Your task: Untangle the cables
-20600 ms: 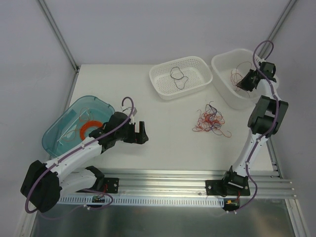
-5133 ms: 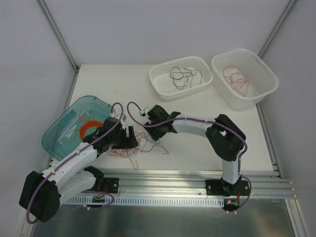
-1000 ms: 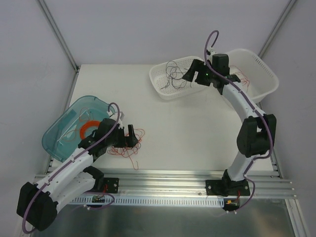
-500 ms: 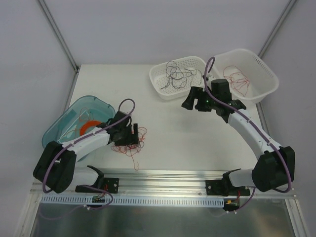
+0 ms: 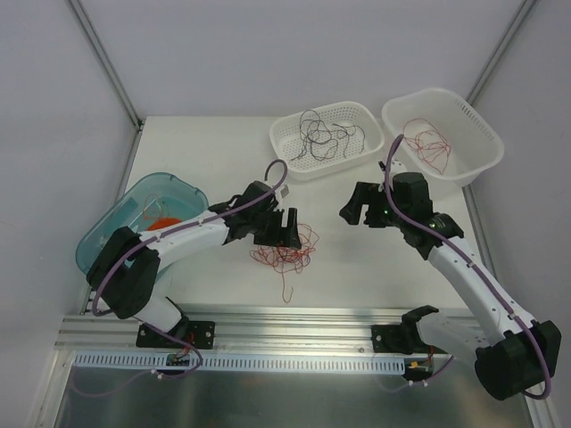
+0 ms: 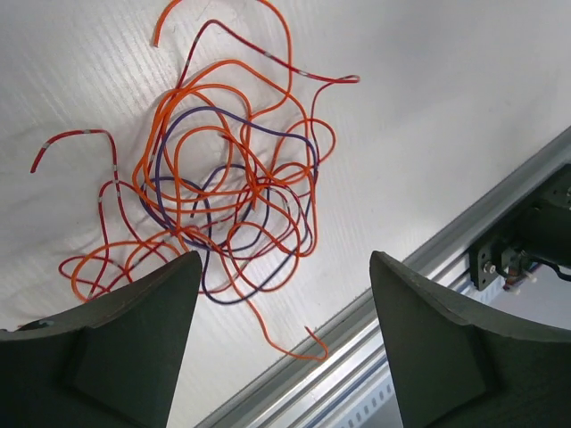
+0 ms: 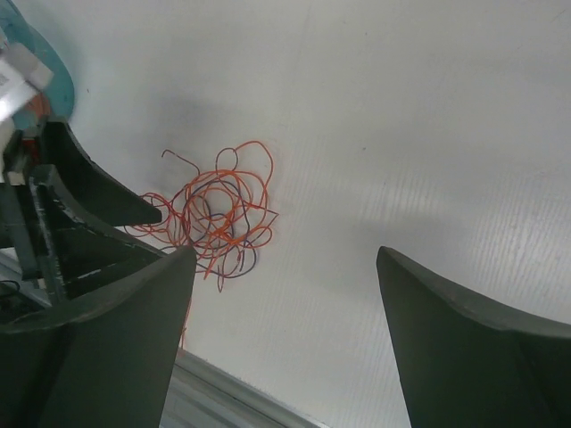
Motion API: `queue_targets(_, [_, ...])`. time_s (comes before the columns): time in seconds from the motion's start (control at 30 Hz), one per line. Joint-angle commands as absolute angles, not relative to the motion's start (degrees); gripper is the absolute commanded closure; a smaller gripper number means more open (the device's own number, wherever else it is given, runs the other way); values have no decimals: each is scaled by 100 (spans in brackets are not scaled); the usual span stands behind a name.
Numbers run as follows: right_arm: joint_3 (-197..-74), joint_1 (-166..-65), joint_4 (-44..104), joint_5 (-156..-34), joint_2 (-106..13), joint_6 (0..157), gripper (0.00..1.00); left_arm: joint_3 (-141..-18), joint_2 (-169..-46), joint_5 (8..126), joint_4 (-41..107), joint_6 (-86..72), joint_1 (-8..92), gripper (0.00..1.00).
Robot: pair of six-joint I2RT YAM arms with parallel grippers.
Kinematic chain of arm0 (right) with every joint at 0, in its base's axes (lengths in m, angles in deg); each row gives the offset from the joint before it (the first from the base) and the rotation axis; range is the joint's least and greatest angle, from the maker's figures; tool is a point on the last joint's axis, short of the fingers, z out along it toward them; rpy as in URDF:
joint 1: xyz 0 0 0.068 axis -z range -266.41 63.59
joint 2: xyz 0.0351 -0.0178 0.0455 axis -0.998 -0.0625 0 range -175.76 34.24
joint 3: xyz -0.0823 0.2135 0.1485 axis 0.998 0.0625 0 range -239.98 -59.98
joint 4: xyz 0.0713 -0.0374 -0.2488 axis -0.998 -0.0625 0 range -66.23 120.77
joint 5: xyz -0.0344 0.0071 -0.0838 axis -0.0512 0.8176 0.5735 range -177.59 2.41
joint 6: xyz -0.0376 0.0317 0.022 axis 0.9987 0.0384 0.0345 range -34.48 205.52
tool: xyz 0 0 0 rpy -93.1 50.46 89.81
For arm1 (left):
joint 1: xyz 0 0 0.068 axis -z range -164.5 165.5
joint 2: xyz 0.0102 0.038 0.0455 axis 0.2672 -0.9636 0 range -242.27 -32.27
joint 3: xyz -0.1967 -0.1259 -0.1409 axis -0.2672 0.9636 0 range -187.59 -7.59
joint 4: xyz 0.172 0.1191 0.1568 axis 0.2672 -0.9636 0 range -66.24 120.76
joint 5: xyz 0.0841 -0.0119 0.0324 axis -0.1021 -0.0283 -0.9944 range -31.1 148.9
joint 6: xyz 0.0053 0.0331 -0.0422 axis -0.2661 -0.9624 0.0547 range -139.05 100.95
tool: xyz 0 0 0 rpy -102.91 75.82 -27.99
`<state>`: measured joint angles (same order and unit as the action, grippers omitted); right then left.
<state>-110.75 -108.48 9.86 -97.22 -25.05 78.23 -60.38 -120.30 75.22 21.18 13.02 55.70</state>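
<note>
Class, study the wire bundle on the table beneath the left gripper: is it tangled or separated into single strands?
Tangled: the cables lie in one clump, orange-red and purple strands looping over each other.

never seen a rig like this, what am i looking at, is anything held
Two white-and-black robot arms are bolted at the table's near edge. The big picture looks down from above; the other two come from a camera on each wrist, that arm's dark fingers at the bottom. On the white tabletop lies a tangle of thin red-orange and purple wires. The left end effector is right by it, open; the right end effector is open too, farther off. Nothing is held. Behind stand a white perforated basket of dark wires, a white tub of red wires, and at left a teal see-through tub.
</note>
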Motion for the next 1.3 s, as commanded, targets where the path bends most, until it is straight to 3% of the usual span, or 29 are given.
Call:
queue_targets(0.0, [-10991,-11172,853,-9541,-2403,7804,14,-5911,-11288,7236,2189,1075,5558,23])
queue_targets(0.23, [-11131,-12200,993,-9690,-2894,8260,21,-4970,-10084,6805,2162,442,5558,23])
queue_targets(0.47, [-11991,-13035,845,-10138,-4142,9228,36,-3932,-8897,5917,1917,959,5479,31])
queue_targets(0.7, [-12853,-13378,827,-10621,-5513,9756,52,-3519,-8852,6083,1872,1698,5171,34])
queue_targets(1.03, [-13003,-13599,1028,-11035,-6489,9923,55,-3703,-9264,6127,1898,1812,5109,34])
queue_targets(1.27, [-12898,-13642,1187,-11044,-6648,9923,62,-3852,-9528,6171,1951,1839,5101,34])
